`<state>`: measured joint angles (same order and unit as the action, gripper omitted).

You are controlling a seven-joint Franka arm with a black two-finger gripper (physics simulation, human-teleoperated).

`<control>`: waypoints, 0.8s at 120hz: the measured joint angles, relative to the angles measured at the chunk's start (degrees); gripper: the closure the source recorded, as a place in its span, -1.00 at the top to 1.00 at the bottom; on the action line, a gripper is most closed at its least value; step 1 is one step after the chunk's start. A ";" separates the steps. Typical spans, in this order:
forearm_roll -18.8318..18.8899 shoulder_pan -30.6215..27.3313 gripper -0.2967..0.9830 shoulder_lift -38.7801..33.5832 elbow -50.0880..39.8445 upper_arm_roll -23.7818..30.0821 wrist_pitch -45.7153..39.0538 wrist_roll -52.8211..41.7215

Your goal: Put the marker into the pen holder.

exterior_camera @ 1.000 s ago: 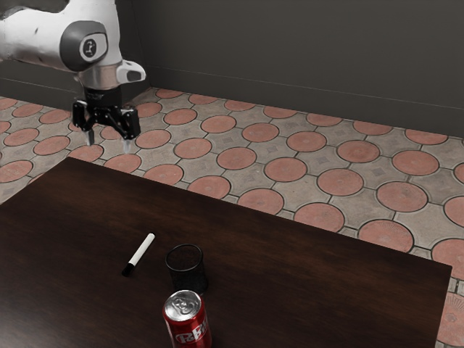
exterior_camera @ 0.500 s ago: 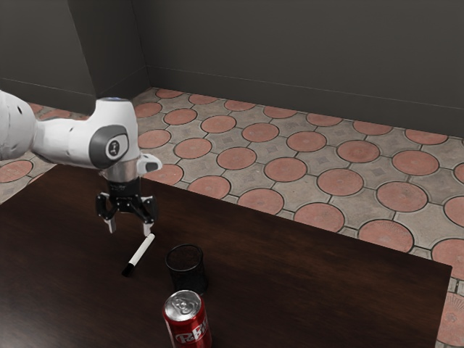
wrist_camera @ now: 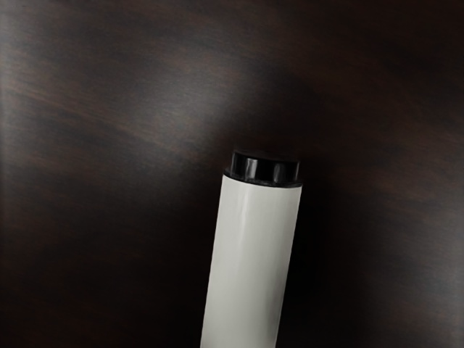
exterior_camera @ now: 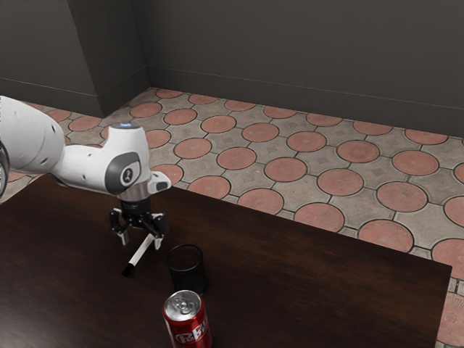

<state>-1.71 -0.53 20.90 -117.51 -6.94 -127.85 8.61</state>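
My gripper (exterior_camera: 141, 246) is low over the table in the exterior view, its two fingers spread apart and pointing down, one on each side of the marker's far end. The white marker (exterior_camera: 139, 254) lies on the table with its black cap toward the exterior view's bottom; the hand hides part of its other end. In the wrist view the marker's white barrel (wrist_camera: 254, 254) and black end plug are close under the hand. The black mesh pen holder (exterior_camera: 187, 270) stands upright beside the marker, toward the exterior view's right.
A red soda can (exterior_camera: 190, 320) stands just in front of the pen holder in the exterior view. The dark wooden table (exterior_camera: 304, 283) extends to the exterior view's right, with its far edge running above the holder.
Over the last second my hand has come down and toward the exterior view's right, from beyond the table's edge to the marker. Marker, holder and can have stayed put.
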 joint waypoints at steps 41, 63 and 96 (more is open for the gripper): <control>0.37 0.00 0.51 3.00 3.64 0.00 -0.82 -0.66; 0.46 0.00 -0.04 2.82 3.67 -0.02 -0.86 -0.86; 1.08 0.00 -0.57 2.84 3.67 0.00 -0.79 -0.95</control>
<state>-0.62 -0.53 23.74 -113.84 -6.94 -128.64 7.66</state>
